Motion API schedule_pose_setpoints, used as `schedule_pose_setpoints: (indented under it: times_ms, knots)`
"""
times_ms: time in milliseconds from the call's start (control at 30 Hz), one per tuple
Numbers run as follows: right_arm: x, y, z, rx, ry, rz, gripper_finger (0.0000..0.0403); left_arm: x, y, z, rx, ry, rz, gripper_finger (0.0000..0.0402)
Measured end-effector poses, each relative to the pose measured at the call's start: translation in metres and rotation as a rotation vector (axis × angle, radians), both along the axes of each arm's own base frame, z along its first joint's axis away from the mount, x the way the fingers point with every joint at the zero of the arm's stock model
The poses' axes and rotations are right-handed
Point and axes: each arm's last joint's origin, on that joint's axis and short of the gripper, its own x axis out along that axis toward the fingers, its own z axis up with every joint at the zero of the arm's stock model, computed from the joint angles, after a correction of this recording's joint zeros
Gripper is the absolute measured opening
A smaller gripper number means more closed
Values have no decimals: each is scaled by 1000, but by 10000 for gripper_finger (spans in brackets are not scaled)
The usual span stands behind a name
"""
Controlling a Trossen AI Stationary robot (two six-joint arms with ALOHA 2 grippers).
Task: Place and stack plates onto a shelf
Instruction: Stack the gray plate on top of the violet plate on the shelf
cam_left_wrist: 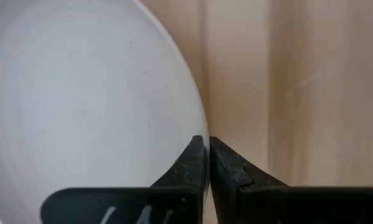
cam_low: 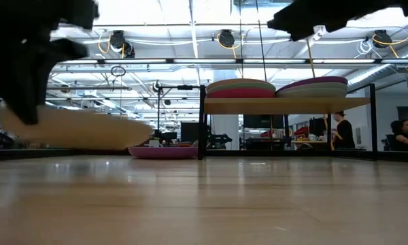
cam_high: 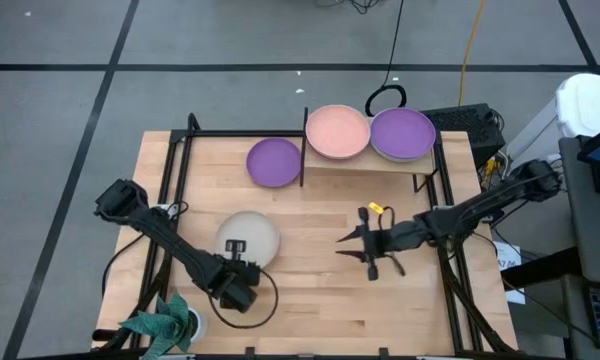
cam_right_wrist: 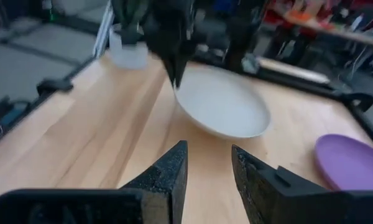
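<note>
A beige plate (cam_high: 250,238) hangs over the table's left half and shows white in the left wrist view (cam_left_wrist: 81,106). My left gripper (cam_high: 236,272) is shut on its near rim. My right gripper (cam_high: 365,246) hovers open right of centre, touching nothing, its fingers (cam_right_wrist: 208,163) pointing toward the beige plate (cam_right_wrist: 227,106). The shelf (cam_high: 370,170) stands at the far edge with a peach-topped stack (cam_high: 337,131) and a purple-topped stack (cam_high: 402,133). One purple plate (cam_high: 273,162) lies flat on the table left of the shelf. My left gripper pinches the beige plate's rim (cam_left_wrist: 199,134) on its near side, one finger over the inner face and one outside. The fingers (cam_right_wrist: 174,65) come from above, pointing down. The plate is tilted, and in the low view (cam_low: 75,129) it hangs just above the tabletop.
A potted plant (cam_high: 168,325) stands at the near left corner. Black frame rails (cam_high: 175,170) run along the table's left and right sides. A yellow tag (cam_high: 377,208) is on my right gripper. Bare wood lies between the grippers. People (cam_low: 341,129) sit far behind the table.
</note>
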Motion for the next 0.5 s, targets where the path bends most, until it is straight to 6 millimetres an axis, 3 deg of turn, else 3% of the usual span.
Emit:
schedule_pose_setpoints:
  times_ms: [233,500]
  knots:
    - [35,21,6,-82,144,91,109,13,-10,32,23,-15,-324,9]
    - [74,52,11,-193,309,177,109,22,-13,50,66,-32,-591,8]
